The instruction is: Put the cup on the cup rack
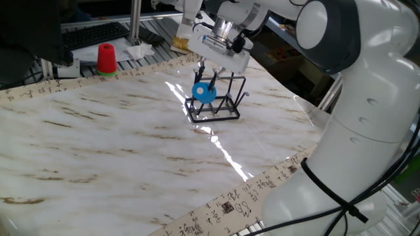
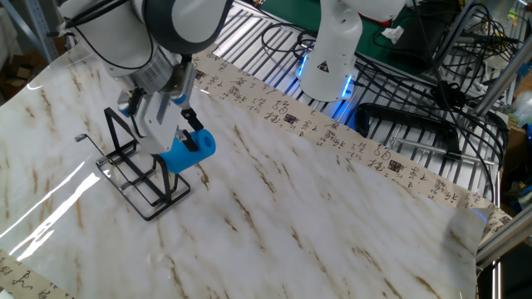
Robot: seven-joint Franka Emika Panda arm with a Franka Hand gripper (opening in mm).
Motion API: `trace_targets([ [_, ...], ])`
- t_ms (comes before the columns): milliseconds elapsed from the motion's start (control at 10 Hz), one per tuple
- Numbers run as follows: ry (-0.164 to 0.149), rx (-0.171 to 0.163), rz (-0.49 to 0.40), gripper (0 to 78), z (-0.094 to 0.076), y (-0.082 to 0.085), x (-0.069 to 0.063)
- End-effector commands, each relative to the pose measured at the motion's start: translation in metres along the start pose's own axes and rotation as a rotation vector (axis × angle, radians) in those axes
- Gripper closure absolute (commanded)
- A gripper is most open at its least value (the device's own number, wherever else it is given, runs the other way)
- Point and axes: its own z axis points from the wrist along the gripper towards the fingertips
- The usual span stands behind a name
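Note:
The bright blue cup point(image 1: 203, 92) lies on its side in my gripper point(image 1: 205, 77), held at the near end of the black wire cup rack point(image 1: 220, 105). In the other fixed view the cup point(image 2: 188, 153) hangs tilted, its mouth toward the rack's point(image 2: 137, 170) prongs and overlapping the nearest one. My gripper point(image 2: 187, 133) is shut on the cup, one black finger on its outer side. Whether a prong is inside the cup is hidden.
A red cup point(image 1: 106, 58) stands at the back edge of the marble table point(image 1: 118, 151). A keyboard point(image 1: 92, 34) lies behind it. A second robot base point(image 2: 332, 50) and cables stand past the table's patterned edge.

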Motion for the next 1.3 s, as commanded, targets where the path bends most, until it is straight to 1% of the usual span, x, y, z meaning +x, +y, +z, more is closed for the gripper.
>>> trace_targets([
  [100,0.001,0.003,-0.025,76.1,0.000,0.001,-0.006],
  [400,0.002,0.003,-0.027,76.1,0.003,-0.001,-0.009],
  [600,0.001,-0.005,-0.015,76.1,0.009,-0.006,-0.014],
  [700,0.009,-0.008,-0.017,76.1,0.010,-0.007,-0.016],
  [1100,0.014,-0.012,-0.018,76.1,0.011,-0.007,-0.020],
  [1300,0.006,-0.011,-0.024,76.1,0.012,-0.007,-0.021],
])
